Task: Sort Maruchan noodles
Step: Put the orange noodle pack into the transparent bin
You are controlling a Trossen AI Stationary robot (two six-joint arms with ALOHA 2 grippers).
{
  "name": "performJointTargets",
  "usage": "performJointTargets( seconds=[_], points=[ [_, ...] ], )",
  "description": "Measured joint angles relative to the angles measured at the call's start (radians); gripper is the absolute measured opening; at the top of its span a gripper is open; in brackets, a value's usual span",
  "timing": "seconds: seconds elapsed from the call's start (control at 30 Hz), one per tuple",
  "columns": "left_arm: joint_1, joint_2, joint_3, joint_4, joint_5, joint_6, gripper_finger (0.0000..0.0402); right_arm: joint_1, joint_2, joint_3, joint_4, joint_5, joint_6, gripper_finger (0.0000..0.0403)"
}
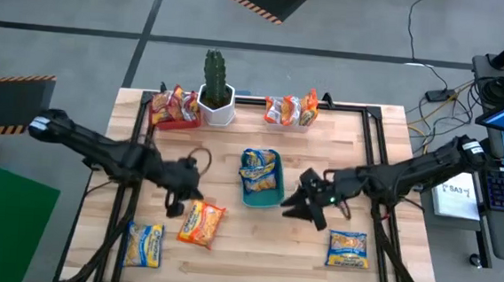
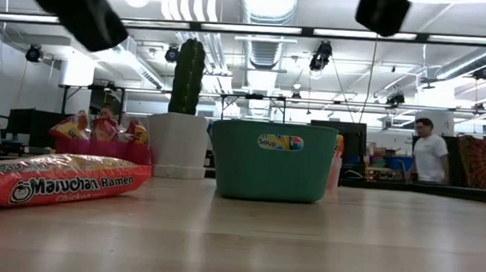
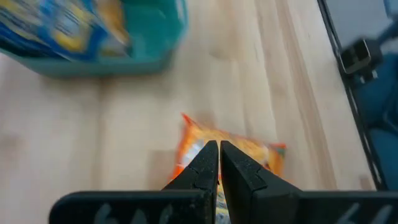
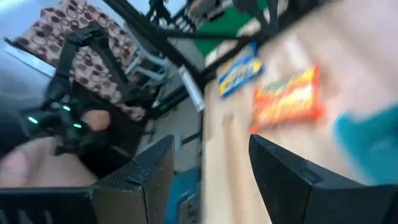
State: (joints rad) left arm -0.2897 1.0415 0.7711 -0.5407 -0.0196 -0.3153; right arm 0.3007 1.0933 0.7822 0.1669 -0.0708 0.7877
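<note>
Noodles are seen in flat, shiny packets. An orange-red packet [image 1: 202, 224] lies on the table [image 1: 253, 257], under the left gripper [image 1: 174, 210], whose fingers are pressed together. A yellow-blue packet [image 1: 260, 169] is kept in the green tray [image 1: 262, 198]. The right gripper [image 1: 294, 203] is partly open beside that tray.

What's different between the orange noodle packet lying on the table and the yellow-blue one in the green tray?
The orange Maruchan packet lies flat on the bare wooden table, near the left hand; the yellow-blue packet sits inside the green tray at mid-table. The orange one is angled on the boards; the yellow-blue one lines up with its tray. Both are small flat rectangular ramen packets of similar size, and no hand holds either.
</note>
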Motion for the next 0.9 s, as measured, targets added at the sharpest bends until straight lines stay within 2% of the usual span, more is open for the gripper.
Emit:
performJointTargets(
  seconds=[0.17,0.37,0.53,0.7,0.9],
  points=[
    [-0.112,0.099,-0.043,0.063,0.0,-0.061,0.0,0.076,0.063,0.0,-0.039,0.0,0.224,0.0194],
    [-0.182,0.252,-0.08,0.12,-0.049,-0.126,0.0,0.159,0.136,0.0,-0.201,0.0,0.431,0.0194],
    [-0.215,0.361,-0.08,0.1,-0.057,-0.173,0.0,0.202,0.204,0.0,-0.325,0.029,0.487,0.0194],
    [-0.24,0.428,-0.079,0.106,-0.085,-0.225,0.0,0.219,0.287,0.0,-0.334,0.113,0.495,0.0194],
    [-0.261,0.521,-0.078,0.296,-0.179,-0.279,0.0,0.225,0.405,-0.002,-0.243,0.153,0.478,0.0194]
  ],
)
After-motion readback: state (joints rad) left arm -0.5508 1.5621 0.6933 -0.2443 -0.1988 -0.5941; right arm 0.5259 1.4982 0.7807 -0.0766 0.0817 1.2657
